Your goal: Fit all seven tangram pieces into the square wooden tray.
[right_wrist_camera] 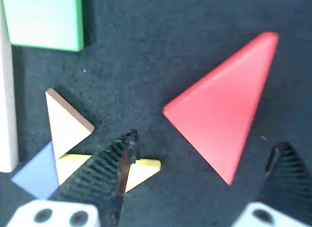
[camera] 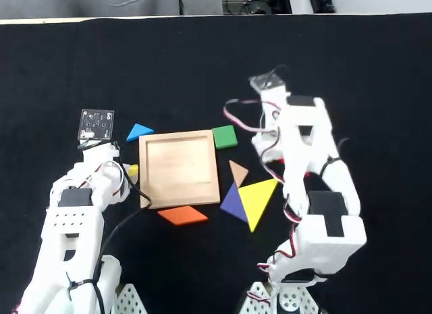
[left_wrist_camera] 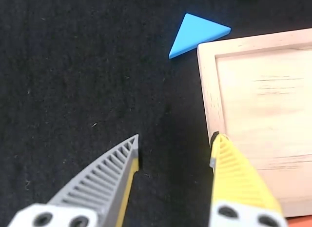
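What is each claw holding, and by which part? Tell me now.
Nothing is held. The left claw is open over the table beside the wooden tray; the right claw is open astride the red triangle, which lies flat, untouched.

We can read no text, number, label or sign in these views. The small dark board (camera: 96, 124) at the left of the high view carries a few pale marks, too small for us to make out. The wooden tray (camera: 179, 167) shows us bare grain with no print on it.
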Robot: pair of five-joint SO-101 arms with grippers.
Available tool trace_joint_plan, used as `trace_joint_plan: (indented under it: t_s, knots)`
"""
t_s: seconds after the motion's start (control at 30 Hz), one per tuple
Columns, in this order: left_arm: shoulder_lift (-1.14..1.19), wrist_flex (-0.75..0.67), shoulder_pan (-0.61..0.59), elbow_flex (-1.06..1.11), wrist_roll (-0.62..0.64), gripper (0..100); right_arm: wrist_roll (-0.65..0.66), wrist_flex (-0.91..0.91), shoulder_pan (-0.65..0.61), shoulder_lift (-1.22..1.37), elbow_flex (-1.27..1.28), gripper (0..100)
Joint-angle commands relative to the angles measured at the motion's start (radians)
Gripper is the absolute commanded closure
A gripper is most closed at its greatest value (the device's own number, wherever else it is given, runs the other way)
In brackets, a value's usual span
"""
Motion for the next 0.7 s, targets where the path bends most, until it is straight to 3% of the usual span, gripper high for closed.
trace_joint_plan:
  t_s: [0.0, 0.27, 0.53, 0.67]
  knots:
    - [-0.020, -0.014, -0.010, -0.005, 0.002, 76, 0.023, -0.083, -0.005, -0.064, 0.028, 59.2]
    - [-0.020, -0.014, -0.010, -0.007, 0.002, 76, 0.025, -0.118, 0.021, 0.090, -0.051, 59.5]
    - [-0.020, -0.014, -0.010, -0.005, 0.002, 76, 0.023, 0.031, 0.064, 0.246, -0.234, 59.6]
    - [-0.020, -0.014, -0.010, -0.005, 0.002, 76, 0.021, 0.031, 0.064, 0.249, -0.232, 68.5]
